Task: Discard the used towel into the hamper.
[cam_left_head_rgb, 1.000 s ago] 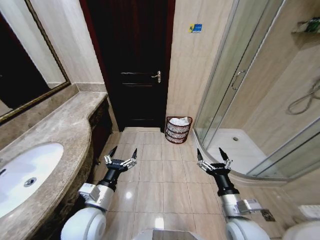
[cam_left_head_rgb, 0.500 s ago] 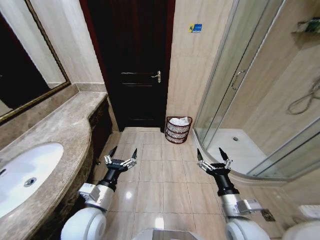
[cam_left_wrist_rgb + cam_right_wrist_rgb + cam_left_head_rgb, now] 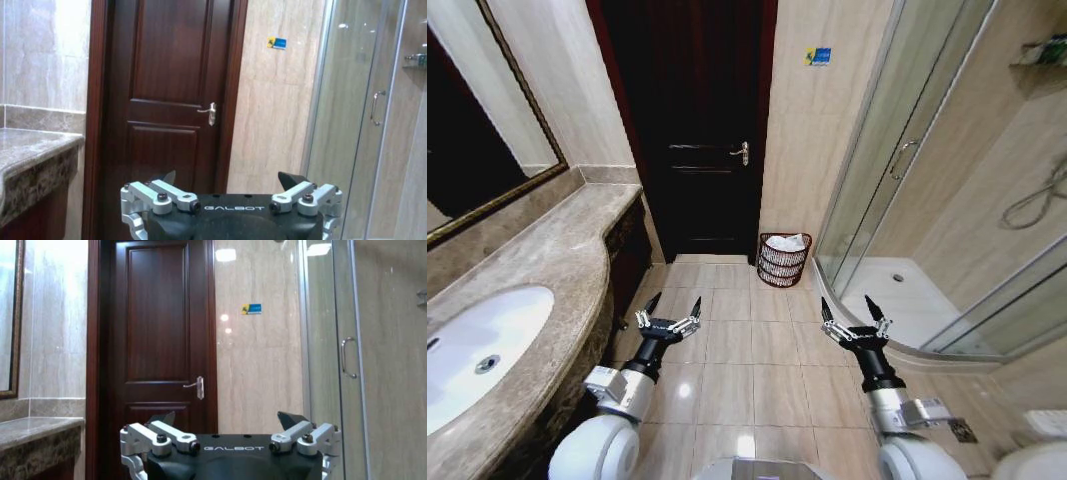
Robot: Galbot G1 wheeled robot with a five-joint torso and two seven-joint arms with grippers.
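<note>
Both hands wide open, empty: L hand (image 3: pixel 673 304), R hand (image 3: pixel 847 305).

Dark red-brown wire hamper (image 3: pixel 783 259) holds white cloth (image 3: pixel 789 242); the door (image 3: pixel 689 120) is deep mahogany, the floor (image 3: pixel 737 350) beige tile, the bench (image 3: pixel 547 270) veined grey-brown marble.

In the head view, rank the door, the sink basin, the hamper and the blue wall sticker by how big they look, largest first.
1. Door
2. Sink basin, though nearness to the camera enlarges it
3. Hamper
4. Blue wall sticker
</note>
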